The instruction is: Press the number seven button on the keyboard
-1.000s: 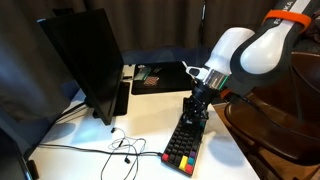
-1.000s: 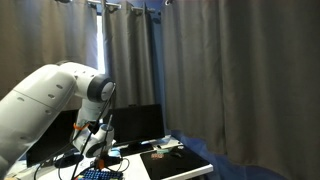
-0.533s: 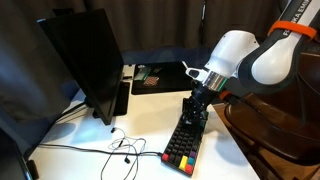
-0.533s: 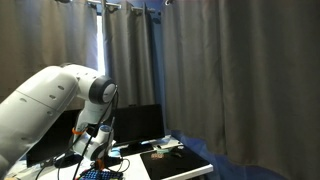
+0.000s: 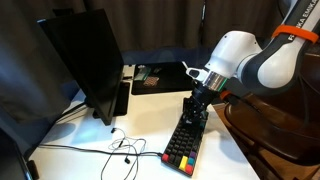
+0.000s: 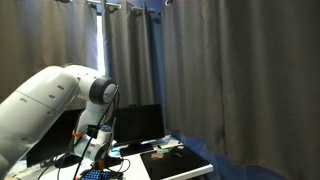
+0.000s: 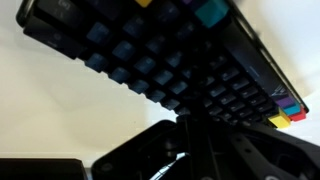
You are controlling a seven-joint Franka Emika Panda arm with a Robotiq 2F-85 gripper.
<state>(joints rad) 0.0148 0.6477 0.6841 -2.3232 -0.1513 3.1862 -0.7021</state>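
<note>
Impossible to read any legend on the keyboard (image 7: 150, 60) in the wrist view: only blurred black keys, cut off at the top edge, with a few coloured ones at the top and at the right end. At the bottom of that view, nothing but a dark smear of the tool (image 7: 205, 150), so cannot tell whether spread or pressed together. In an exterior view, tool (image 5: 195, 112) pointing down over the far half of the keyboard (image 5: 186, 140), tips too small to say whether touching the keys or just above them. Keyboard lying lengthwise on the white bench (image 5: 80, 135), near end close to the front edge, coloured keys at that end, well apart from the monitor (image 5: 85, 65). Mostly cropped in an exterior view: a sliver of keyboard (image 6: 97, 174) at the bottom edge, below the bulky white arm (image 6: 50, 105). Elsewhere on the bench: thin black cables (image 5: 120, 150) in loose loops near the front, a flat black mat (image 5: 155, 76) at the far side. All round, dark curtains (image 6: 220, 70) hanging in folds.
</note>
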